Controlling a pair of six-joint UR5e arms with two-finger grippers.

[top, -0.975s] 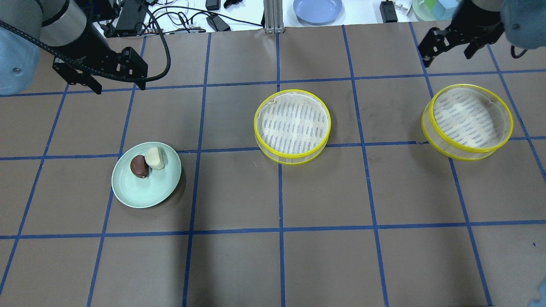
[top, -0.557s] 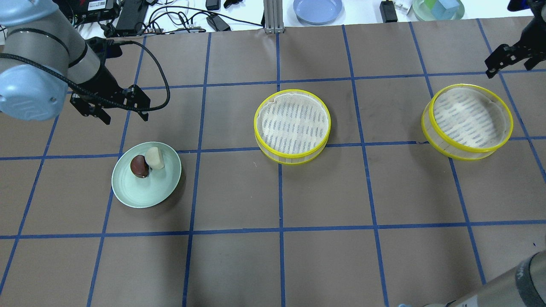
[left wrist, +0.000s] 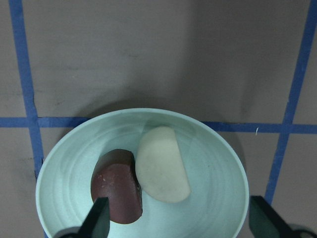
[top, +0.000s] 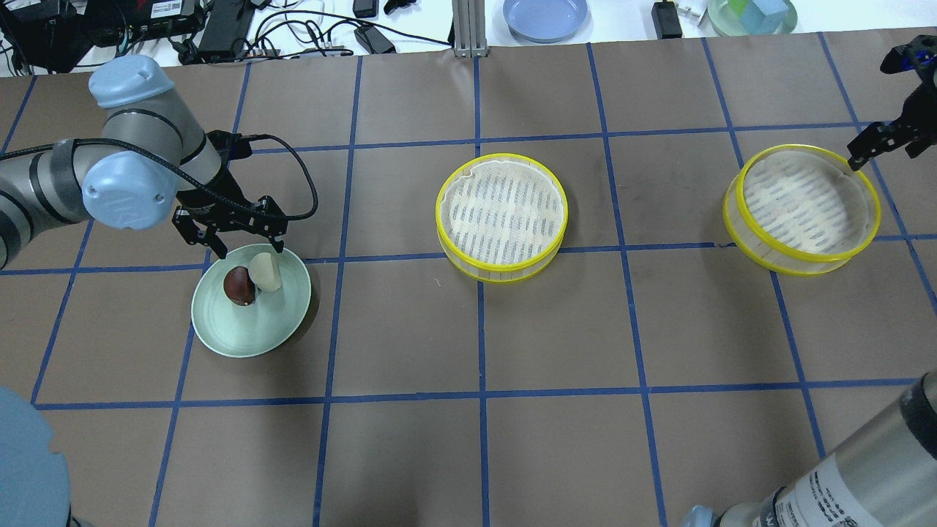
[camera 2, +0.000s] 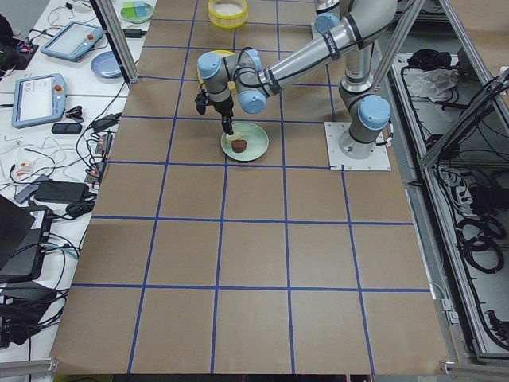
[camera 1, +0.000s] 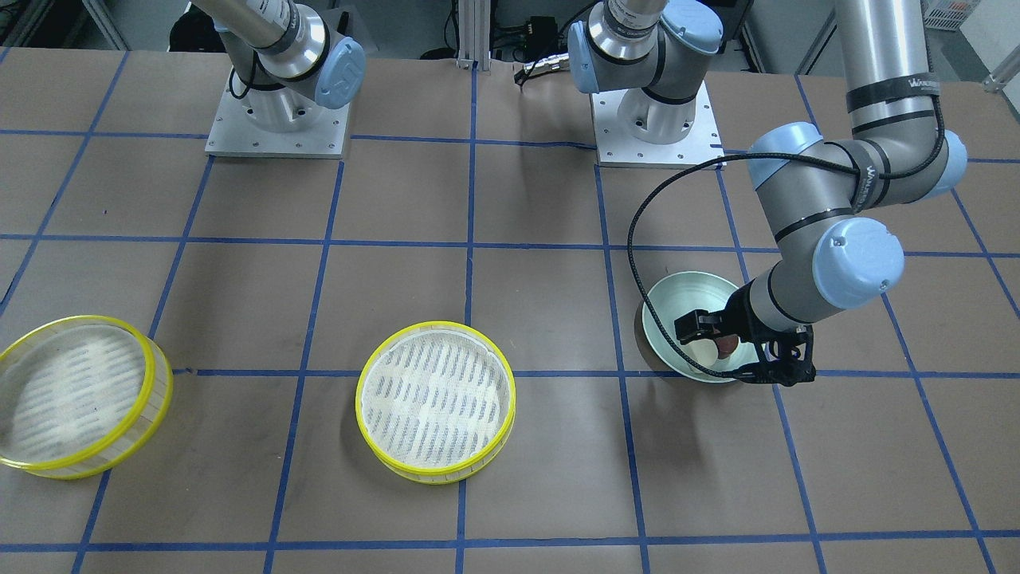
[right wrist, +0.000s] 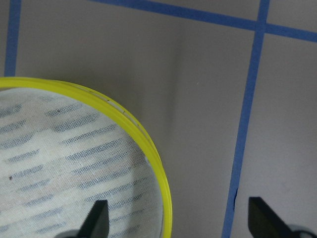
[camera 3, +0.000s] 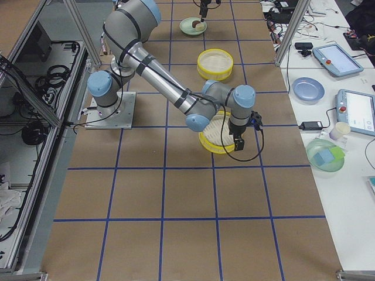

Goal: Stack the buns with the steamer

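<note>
A cream bun (top: 266,271) and a dark reddish-brown bun (top: 239,285) lie side by side in the pale green dish (top: 249,329). My left gripper (top: 247,249) hovers open just above the dish's far edge, and its wrist view shows the cream bun (left wrist: 162,165) and the brown bun (left wrist: 117,186) between the fingertips. One steamer tier (top: 501,216) sits mid-table and the other (top: 801,208) at the right. My right gripper (top: 882,154) is open over that tier's far right rim (right wrist: 148,148), one finger above the mesh and one outside it.
A blue plate (top: 545,16), a metal post (top: 465,29), cables and a green dish with blocks (top: 754,15) lie beyond the table's far edge. The arm bases (camera 1: 657,119) stand on the robot's side. Blue tape lines grid the brown table.
My left gripper has moved nearer and lower to hang over the dish with the buns. My right gripper has moved from the far right corner down to the right tier's rim.
</note>
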